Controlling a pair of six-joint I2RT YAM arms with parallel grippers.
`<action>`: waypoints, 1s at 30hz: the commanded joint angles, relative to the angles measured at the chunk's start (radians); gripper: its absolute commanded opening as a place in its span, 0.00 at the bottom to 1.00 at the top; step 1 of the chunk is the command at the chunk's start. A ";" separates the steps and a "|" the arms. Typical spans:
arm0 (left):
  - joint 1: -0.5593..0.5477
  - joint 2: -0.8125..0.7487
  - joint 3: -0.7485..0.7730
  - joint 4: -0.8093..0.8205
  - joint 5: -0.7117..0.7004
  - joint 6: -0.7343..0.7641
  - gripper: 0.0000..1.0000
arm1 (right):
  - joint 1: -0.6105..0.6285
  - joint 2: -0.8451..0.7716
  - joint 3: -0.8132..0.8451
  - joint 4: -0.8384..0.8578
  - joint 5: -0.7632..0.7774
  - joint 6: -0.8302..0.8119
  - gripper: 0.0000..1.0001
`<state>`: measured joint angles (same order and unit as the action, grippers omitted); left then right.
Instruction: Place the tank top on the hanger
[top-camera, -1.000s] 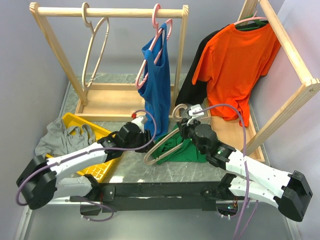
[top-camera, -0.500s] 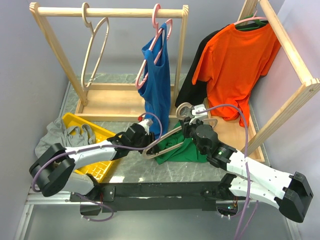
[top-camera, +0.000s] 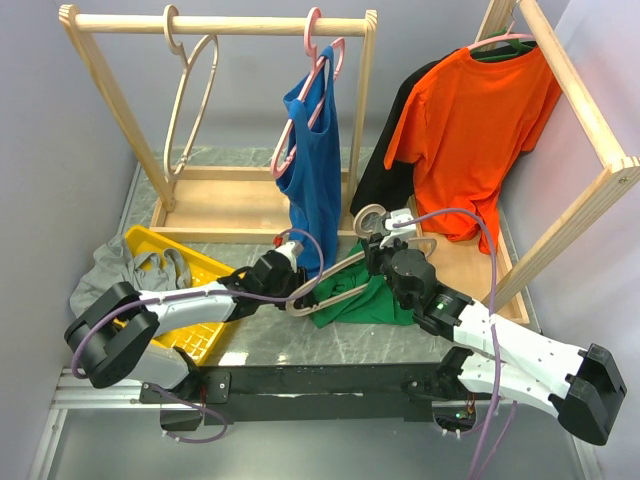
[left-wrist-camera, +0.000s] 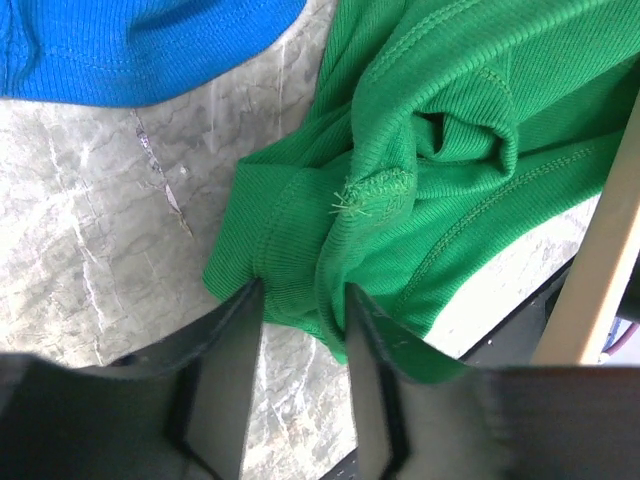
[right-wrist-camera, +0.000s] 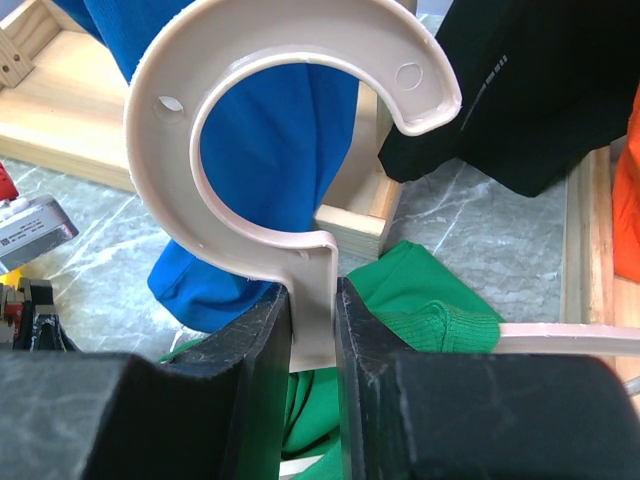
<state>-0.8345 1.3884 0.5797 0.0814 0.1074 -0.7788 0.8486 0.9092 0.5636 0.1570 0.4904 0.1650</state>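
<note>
Since a second ago the left arm has reached lower, bringing the left end effector (left-wrist-camera: 302, 295) down to the near edge of the tank top (left-wrist-camera: 480, 120), and the hanger (right-wrist-camera: 290, 25) has lifted slightly at its hook end. Its fingers (left-wrist-camera: 225, 370) are spread, straddling a folded bit of the green hem, with cloth and bare surface (left-wrist-camera: 100, 230) showing in the gap. The right end effector (right-wrist-camera: 312, 290) is pressed together on the hanger's neck, just below the rounded hook, holding it tilted with its long side slanting down to the left over the green cloth. That tank top lies crumpled on the surface between the two arms, just beside the bottom hem of the blue top (left-wrist-camera: 130, 40) that hangs from a pink hanger (top-camera: 318, 45) on the rack (top-camera: 220, 22)
</note>
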 joint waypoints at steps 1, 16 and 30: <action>0.000 0.012 0.011 0.032 0.001 0.009 0.40 | 0.006 -0.013 0.001 0.065 0.053 0.011 0.00; 0.006 -0.242 -0.066 -0.078 -0.144 -0.025 0.01 | 0.006 0.036 -0.013 0.131 0.310 0.016 0.00; 0.008 -0.416 -0.061 -0.229 -0.229 -0.039 0.01 | 0.006 0.063 -0.022 0.193 0.425 -0.025 0.00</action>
<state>-0.8284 1.0195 0.5098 -0.0982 -0.0803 -0.8085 0.8551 0.9783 0.5484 0.2642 0.8345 0.1577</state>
